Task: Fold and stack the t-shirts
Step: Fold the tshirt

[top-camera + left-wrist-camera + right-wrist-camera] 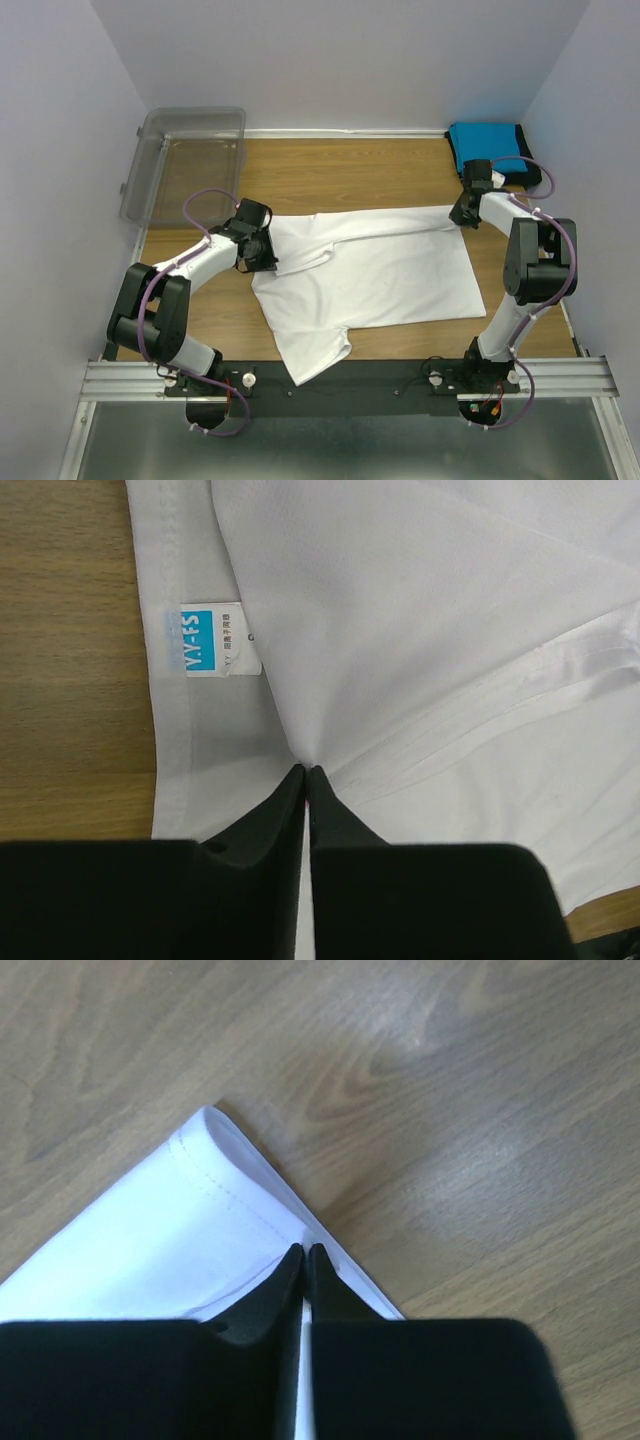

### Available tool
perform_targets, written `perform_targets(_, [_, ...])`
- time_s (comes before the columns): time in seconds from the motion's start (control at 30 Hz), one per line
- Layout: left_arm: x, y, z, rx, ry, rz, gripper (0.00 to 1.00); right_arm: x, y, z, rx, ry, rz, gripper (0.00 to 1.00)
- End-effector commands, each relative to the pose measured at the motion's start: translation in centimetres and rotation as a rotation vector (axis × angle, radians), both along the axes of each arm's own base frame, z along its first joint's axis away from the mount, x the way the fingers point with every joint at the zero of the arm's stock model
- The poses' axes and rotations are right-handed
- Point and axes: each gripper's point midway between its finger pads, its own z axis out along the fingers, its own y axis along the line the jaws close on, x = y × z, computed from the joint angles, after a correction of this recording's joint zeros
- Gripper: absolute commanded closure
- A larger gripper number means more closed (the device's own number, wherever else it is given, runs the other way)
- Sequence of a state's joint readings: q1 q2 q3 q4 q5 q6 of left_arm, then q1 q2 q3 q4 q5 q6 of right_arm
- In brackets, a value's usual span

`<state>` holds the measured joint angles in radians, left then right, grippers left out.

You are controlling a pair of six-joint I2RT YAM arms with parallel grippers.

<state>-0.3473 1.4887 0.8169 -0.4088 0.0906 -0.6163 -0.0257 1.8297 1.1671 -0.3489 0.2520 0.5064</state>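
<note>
The white t-shirt (375,275) lies spread on the wooden table, one sleeve hanging toward the near edge. My left gripper (262,252) is shut on a pinch of its cloth by the collar; the left wrist view shows the fingertips (306,772) closed on white fabric next to the blue neck label (205,640). My right gripper (464,214) is shut on the shirt's far right hem corner (215,1185), cloth showing between the closed fingers. The folded bright blue t-shirt (487,143) lies on the black one (535,178) at the back right corner.
A clear plastic bin (190,160) stands at the back left. Walls close the table on the left, back and right. A metal rail (340,380) with the arm bases runs along the near edge.
</note>
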Motion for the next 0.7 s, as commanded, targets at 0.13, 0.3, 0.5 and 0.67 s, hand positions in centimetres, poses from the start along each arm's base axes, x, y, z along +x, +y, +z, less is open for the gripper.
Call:
perform_targets(0.13, [0.7, -0.6, 2.6, -0.042, -0.080, -0.007, 0.54, -0.9, -0.7, 1.7, -0.026, -0.043, -0.040, 0.59])
perform_targets(0.3, [1.9, -0.4, 6.0, -0.060, -0.182, 0.033, 0.34, 0.0, -0.6, 4.7, -0.029, -0.120, -0.024, 0.38])
perform_targets(0.5, [5.7, 2.0, 6.4, 0.018, -0.236, 0.117, 0.30, 1.5, 0.8, 5.2, 0.015, -0.141, 0.071, 0.40])
perform_targets(0.67, [8.7, 1.1, 6.0, 0.013, -0.256, 0.101, 0.47, 2.9, 4.0, 6.0, 0.147, -0.225, 0.202, 0.46])
